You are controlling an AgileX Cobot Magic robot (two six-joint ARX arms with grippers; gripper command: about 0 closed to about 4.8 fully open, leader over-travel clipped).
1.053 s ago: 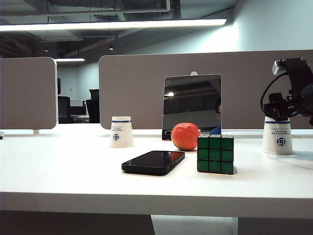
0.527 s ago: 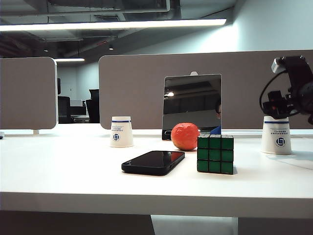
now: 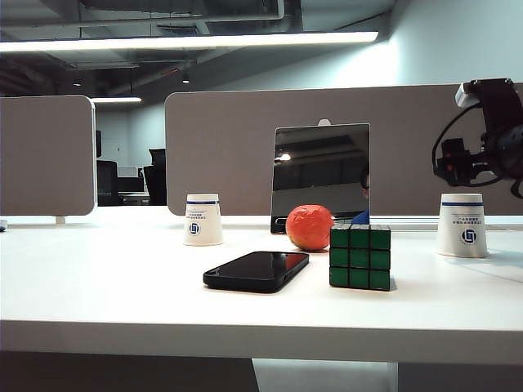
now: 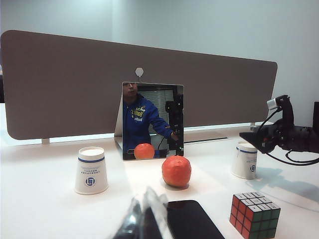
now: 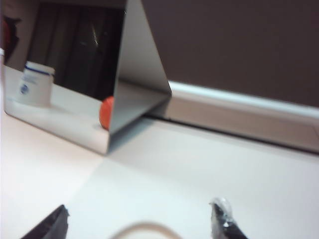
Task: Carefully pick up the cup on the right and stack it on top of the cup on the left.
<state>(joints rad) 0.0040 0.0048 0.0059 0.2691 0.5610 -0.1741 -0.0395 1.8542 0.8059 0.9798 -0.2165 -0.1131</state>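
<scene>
Above the right cup (image 3: 463, 225), right end effector (image 5: 139, 221) open and empty, mirror (image 4: 152, 121) reflecting a person in left wrist and exterior views, left end effector (image 4: 142, 221) state unclear, two cups, left cup (image 3: 203, 220) untouched on the surface (image 3: 122, 286).

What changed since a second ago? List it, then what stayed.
The right gripper rose off the right cup and now hangs above its rim, jaws spread, holding nothing. The left cup, phone, cube, orange ball and mirror kept their places.

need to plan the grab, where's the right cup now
In the exterior view the right cup stands upside down at the table's far right, beyond the Rubik's cube, with the right tool just above it, not touching.
</scene>
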